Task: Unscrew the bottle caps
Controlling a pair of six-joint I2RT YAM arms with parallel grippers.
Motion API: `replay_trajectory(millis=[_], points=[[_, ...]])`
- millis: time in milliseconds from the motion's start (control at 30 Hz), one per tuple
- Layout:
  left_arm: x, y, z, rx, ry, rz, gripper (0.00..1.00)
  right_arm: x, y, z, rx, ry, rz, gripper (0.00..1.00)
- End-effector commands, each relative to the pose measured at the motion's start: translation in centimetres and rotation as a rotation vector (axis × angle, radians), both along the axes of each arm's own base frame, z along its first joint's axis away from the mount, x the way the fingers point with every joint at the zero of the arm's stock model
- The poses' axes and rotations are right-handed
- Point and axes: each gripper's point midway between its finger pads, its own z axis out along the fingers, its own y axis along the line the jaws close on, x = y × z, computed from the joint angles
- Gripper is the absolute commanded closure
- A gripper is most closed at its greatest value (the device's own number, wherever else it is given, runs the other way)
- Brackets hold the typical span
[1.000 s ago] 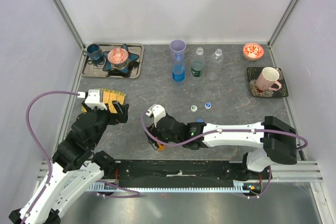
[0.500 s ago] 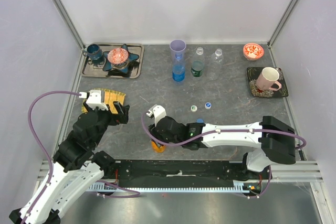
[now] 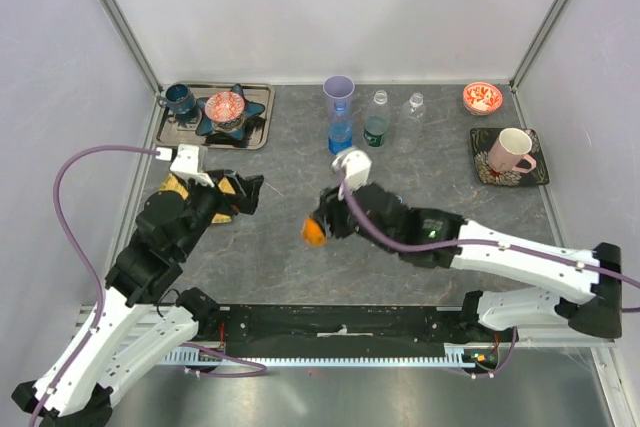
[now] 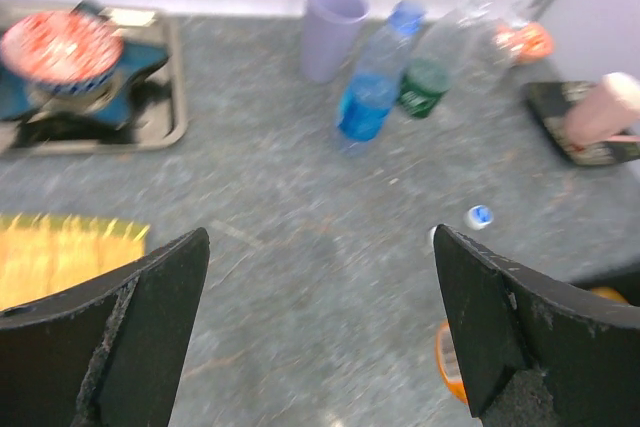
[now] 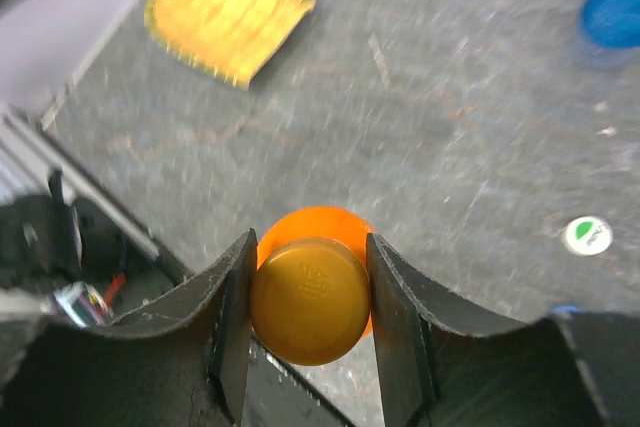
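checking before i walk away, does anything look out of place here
No spill or damage shows. Two loose caps lie on the table: a white and green cap and a blue cap. The right gripper clamps the orange cap of the orange bottle.

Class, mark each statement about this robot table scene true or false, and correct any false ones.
1. The right gripper is clamped on the round orange cap of the short orange bottle. True.
2. The left gripper is shut. False: its jaws stand wide open and hold nothing.
3. A white-and-green plastic cap lies loose on the grey table. True.
4. The purple plastic cup lies on its side. False: it stands upright.
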Motion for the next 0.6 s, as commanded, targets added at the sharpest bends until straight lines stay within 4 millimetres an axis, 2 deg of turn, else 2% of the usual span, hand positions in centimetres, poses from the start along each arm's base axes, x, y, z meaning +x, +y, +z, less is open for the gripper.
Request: replay_trajectory(millis=[0,33,100,133,200,233,267,300,333,367,533,567], points=[[0.1,-4.5,7.4,-0.112,-0.185,-0.217,0.00,3.1,-3.3,5.7,0.108,0.009,-0.136,0.99],[-0.6,-6.1,8.9,-0.156,-0.213,-0.311,0.00,4.2,-4.5,6.7,0.135,0.007,-0.174,1.00],[-0.6,-8.2,9.5,-0.187,-0.210,-0.406,0.00,4.7,-5.6,8.3,0.174,0.015,-0.179,1.00],[-1.7,-9.9,11.0,-0.231,-0.243,-0.524,0.01,5.5,-6.5,8.8,0.183,0.019,-0.208,1.00],[-2.0,-12.3,11.2,-0.258,-0.230,-0.668,0.01,5.7,-7.5,10.1,0.203,0.018,-0.217,1.00],[-4.1,-13.8,11.4,-0.287,-0.200,-0.841,0.01,6.2,-8.2,10.5,0.207,0.015,-0.236,1.00],[-5.0,-14.5,12.8,-0.309,-0.256,-0.949,0.01,6.2,-8.6,11.3,0.221,0.006,-0.241,1.00],[-4.4,-15.6,11.6,-0.323,-0.196,-1.031,0.01,6.2,-9.0,11.7,0.227,0.009,-0.243,1.00],[-5.9,-16.1,11.2,-0.375,-0.114,-1.138,0.01,6.5,-9.5,12.0,0.233,0.006,-0.252,1.00],[-6.0,-16.2,12.0,-0.385,-0.177,-1.184,0.01,6.4,-9.6,12.7,0.249,0.003,-0.244,1.00],[-5.2,-17.2,9.7,-0.336,-0.117,-1.252,0.00,4.5,-8.0,14.8,0.323,0.054,-0.079,1.00],[-5.1,-17.2,9.6,-0.324,-0.116,-1.251,0.01,4.4,-8.0,15.8,0.343,0.047,-0.067,1.00]])
